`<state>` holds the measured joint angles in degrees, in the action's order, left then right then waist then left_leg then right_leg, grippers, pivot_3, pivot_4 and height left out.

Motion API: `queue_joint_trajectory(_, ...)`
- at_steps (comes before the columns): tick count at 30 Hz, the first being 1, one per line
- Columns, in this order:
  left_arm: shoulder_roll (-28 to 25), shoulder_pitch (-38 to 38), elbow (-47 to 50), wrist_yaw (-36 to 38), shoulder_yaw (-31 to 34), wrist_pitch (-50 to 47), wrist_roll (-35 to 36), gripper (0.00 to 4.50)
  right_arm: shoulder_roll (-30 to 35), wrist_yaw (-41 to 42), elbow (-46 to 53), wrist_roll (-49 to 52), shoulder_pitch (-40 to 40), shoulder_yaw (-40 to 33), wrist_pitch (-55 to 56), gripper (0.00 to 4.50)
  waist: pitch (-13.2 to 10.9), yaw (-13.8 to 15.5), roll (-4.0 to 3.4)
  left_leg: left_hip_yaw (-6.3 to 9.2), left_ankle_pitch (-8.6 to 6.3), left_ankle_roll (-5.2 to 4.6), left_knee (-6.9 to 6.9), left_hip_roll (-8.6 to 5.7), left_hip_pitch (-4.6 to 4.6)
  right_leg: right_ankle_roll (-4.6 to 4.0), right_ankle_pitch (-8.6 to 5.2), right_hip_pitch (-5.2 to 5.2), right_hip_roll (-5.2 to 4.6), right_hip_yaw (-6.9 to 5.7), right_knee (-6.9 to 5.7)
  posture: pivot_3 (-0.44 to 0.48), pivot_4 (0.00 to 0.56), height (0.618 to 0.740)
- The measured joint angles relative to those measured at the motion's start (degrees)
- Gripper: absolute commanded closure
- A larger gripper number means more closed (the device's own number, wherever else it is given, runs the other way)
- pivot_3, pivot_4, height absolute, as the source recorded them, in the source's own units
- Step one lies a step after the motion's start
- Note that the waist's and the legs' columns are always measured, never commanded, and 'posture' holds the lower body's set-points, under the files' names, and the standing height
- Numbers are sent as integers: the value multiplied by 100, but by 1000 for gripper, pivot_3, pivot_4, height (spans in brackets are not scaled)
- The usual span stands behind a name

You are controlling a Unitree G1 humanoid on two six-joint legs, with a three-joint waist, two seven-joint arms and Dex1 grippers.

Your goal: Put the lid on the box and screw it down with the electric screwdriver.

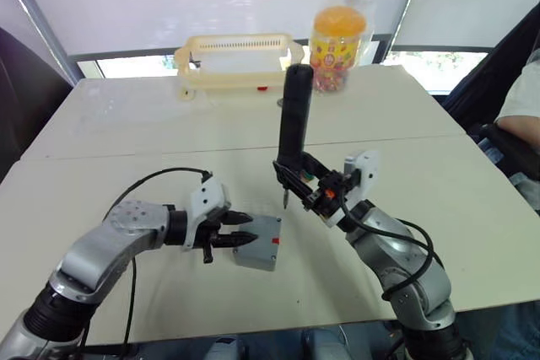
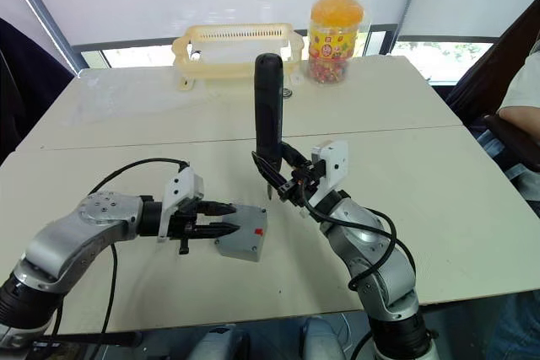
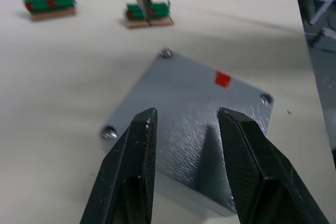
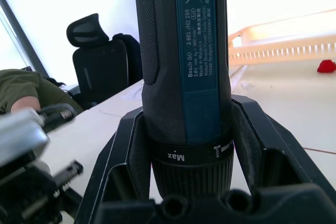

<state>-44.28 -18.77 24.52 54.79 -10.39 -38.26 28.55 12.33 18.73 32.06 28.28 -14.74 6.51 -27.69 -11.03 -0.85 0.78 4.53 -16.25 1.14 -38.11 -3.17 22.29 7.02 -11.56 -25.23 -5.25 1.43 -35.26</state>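
We see the lid (image 3: 199, 108) lying on the box (image 1: 258, 243) on the table (image 1: 472, 208). Our left claw (image 1: 245, 236) hovers part open by it. Our right claw (image 1: 297, 180) holds the screwdriver (image 1: 294, 120) upright.

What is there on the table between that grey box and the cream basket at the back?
Between the box and the basket, the left eye view shows mostly bare table; the electric screwdriver stands upright above that stretch in the right gripper.
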Motion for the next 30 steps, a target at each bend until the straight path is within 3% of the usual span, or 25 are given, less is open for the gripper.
queue_joint_trajectory(9,21,-12,-99,120,-121,287,-235,2671,-113,-155,336,173,118,62,-247,2731,6,8,-3,1,0,0,0,0,-6,0,0,8,0,-1,0,0,150,740)
queue_joint_trajectory(30,130,-20,-5,12,-113,81,-217,2671,-126,16,85,-118,301,188,66,2731,6,4,-2,1,0,0,0,-1,-8,0,0,10,0,-1,0,0,150,740)
